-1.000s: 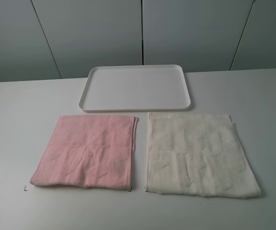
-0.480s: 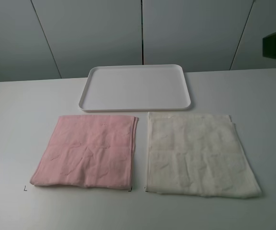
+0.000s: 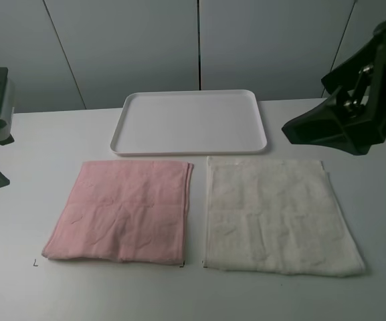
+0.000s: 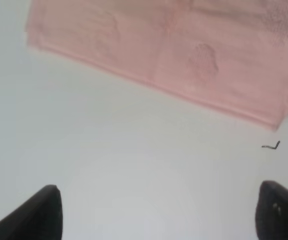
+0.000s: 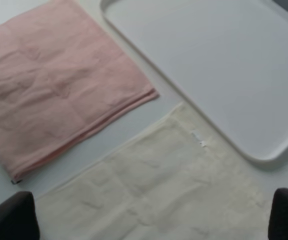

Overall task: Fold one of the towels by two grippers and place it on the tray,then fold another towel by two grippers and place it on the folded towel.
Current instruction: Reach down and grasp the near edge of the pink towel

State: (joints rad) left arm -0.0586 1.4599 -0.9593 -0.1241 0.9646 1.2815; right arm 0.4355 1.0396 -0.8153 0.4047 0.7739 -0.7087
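High view: pink towel (image 3: 122, 210) and cream towel (image 3: 276, 215) lie flat, side by side on the table (image 3: 45, 287), just in front of the white tray (image 3: 189, 122), neither in it.

Left wrist: left gripper (image 4: 158, 200) spread wide; pink towel beyond the fingers (image 4: 39, 215), untouched.

Right wrist: right gripper (image 5: 152, 200) spread wide; cream towel shows between the fingers (image 5: 9, 217), untouched.

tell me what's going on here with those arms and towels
Towel folding is about to start, and nothing is held. A pink towel and a cream towel lie flat side by side on the table, with an empty white tray behind them. The left end effector is open over bare table beside the pink towel; the right end effector is open above the cream towel. Neither touches cloth, so no fold has begun.
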